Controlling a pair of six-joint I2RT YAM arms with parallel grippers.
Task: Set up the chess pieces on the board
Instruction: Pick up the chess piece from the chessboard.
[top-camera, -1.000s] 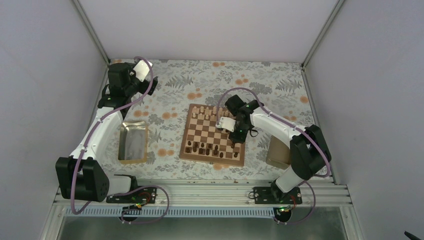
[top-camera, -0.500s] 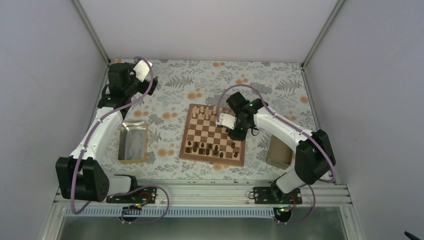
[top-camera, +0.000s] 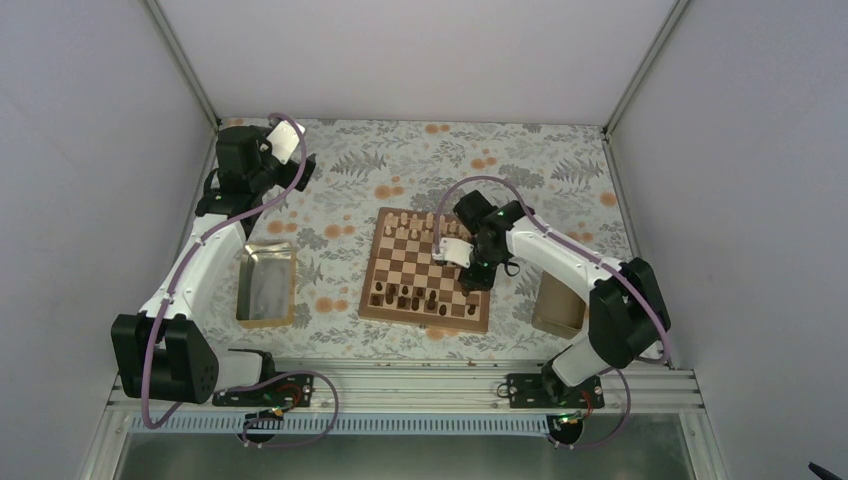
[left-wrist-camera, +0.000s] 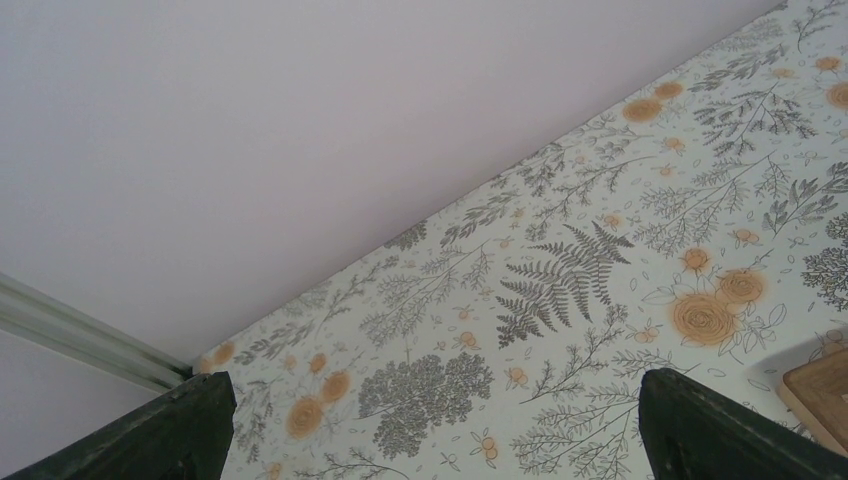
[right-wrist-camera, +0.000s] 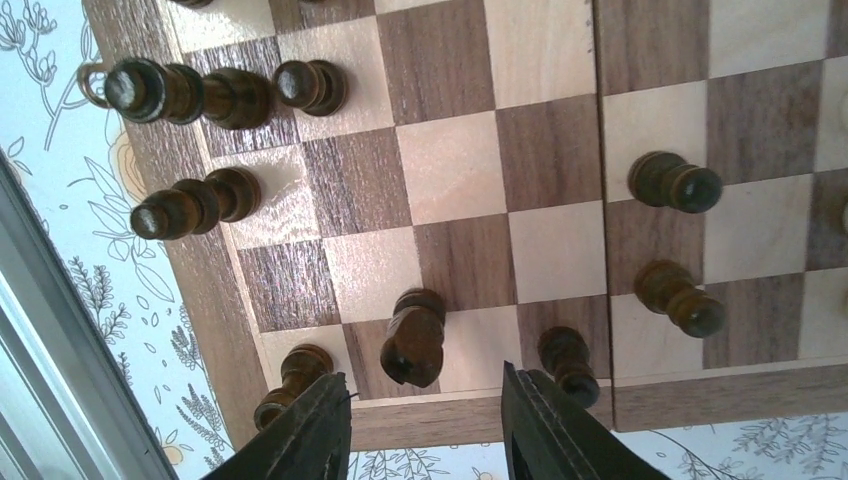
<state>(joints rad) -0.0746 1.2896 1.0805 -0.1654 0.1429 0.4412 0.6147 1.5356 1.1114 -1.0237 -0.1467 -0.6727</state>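
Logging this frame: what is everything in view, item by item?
board: one, light and dark brown checks, mid-table.
dark chess pieces: several, dark brown, mostly on the board's near rows.
pale chess pieces: several, beige, on the board's far rows.
metal tray: one, silvery, left of the board.
brown container: one, right of the board, partly hidden.
tablecloth: one, floral, under everything.
left gripper: open, empty, far left corner.
right gripper: open, empty, over the board's right side.

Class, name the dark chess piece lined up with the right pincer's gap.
The bulky dark piece centred just beyond the right pincer; smaller ones flank it.
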